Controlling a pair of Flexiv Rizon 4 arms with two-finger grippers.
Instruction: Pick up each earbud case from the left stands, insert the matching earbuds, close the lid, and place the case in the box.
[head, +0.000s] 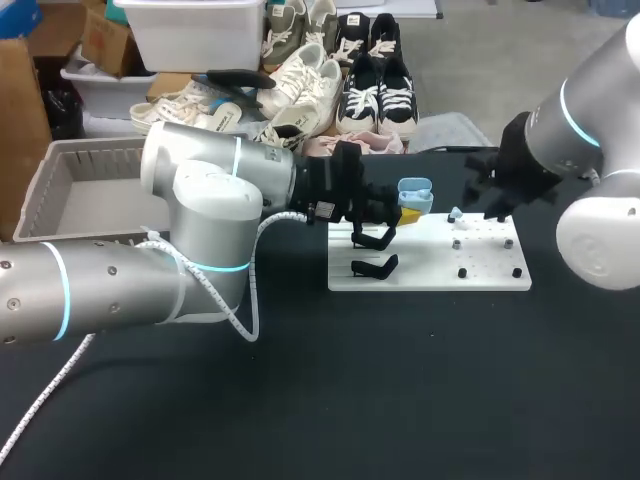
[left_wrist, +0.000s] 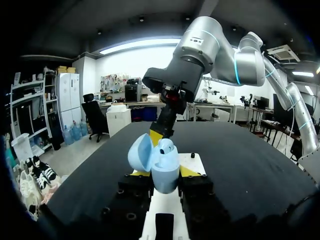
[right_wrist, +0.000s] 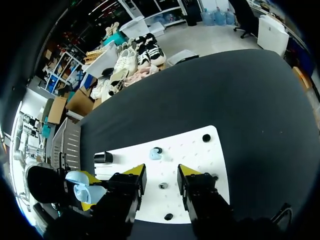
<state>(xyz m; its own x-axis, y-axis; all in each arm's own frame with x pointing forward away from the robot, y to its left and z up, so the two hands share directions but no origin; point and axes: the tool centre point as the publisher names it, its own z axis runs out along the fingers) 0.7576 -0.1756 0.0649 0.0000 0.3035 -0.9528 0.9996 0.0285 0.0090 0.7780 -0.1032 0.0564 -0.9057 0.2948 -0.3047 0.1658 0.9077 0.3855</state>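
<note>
On the board (head: 440, 275) lies one earbud (head: 455, 214); left tool (left_wrist: 166, 172) grips one case (head: 415, 192).

- A table (head: 400, 380) with a flat black surface is seen.
- A white board (head: 440, 278) is laid flat on this surface, a little right of the middle (its long side runs across the table).
- Three black stands (head: 375, 267) are carried at the left end of the board, and small black pegs (head: 462, 272) are set over its right part.
- A grey box (head: 60, 190) is placed at the far left edge; whether it rests on the table or just beside it cannot be told.
</note>
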